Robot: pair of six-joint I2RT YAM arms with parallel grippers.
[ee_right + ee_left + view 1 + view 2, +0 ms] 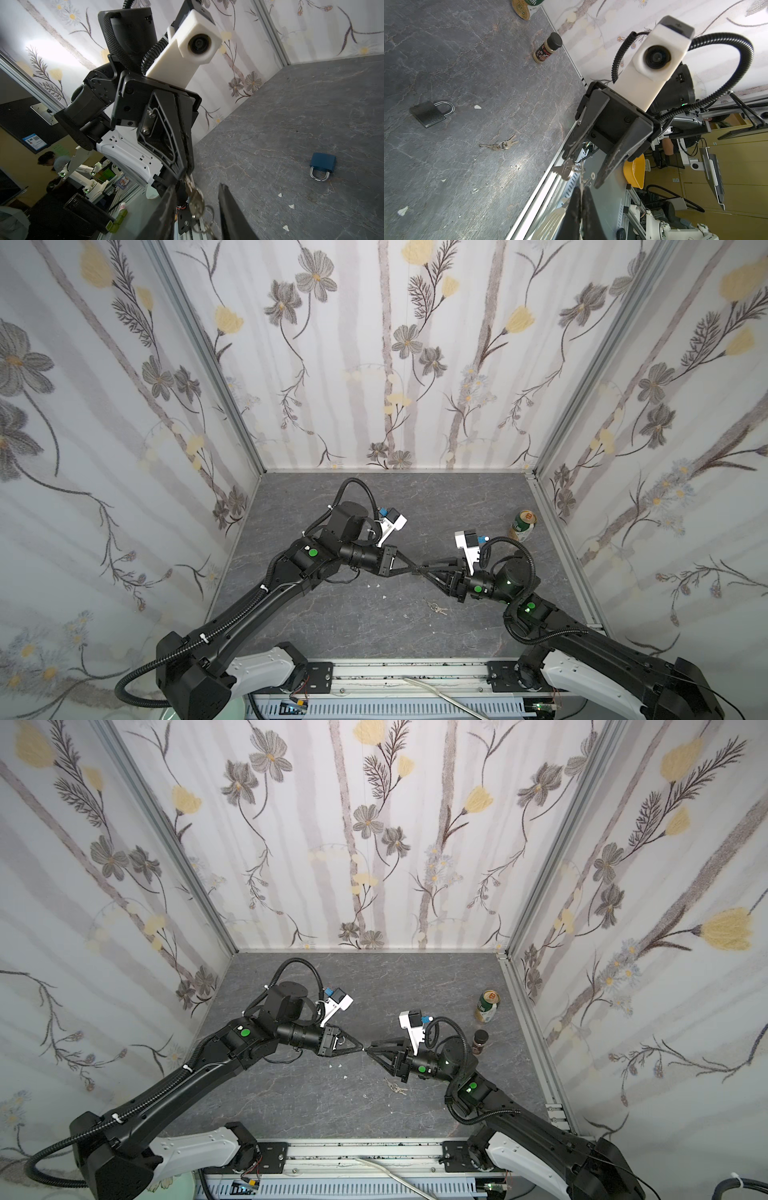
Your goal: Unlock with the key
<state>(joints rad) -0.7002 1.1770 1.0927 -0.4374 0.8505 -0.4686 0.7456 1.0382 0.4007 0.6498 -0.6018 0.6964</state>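
Observation:
Both arms meet above the middle of the table. My left gripper (581,188) is shut on the thin blade of a silver key (582,176), which has a ring with other keys (196,201) hanging from it. My right gripper (197,185) faces it, open, its two fingers on either side of the hanging keys; a gap shows on both sides. In both top views the tips of the left gripper (413,570) and right gripper (374,1048) meet point to point. A dark padlock (428,113) with a silver shackle lies flat on the table below, hidden by the arms in both top views.
A second bunch of keys (434,608) lies on the grey table in front of the right gripper. A green and gold can (523,526) and a small spice bottle (480,1042) stand by the right wall. White scraps (478,107) dot the table.

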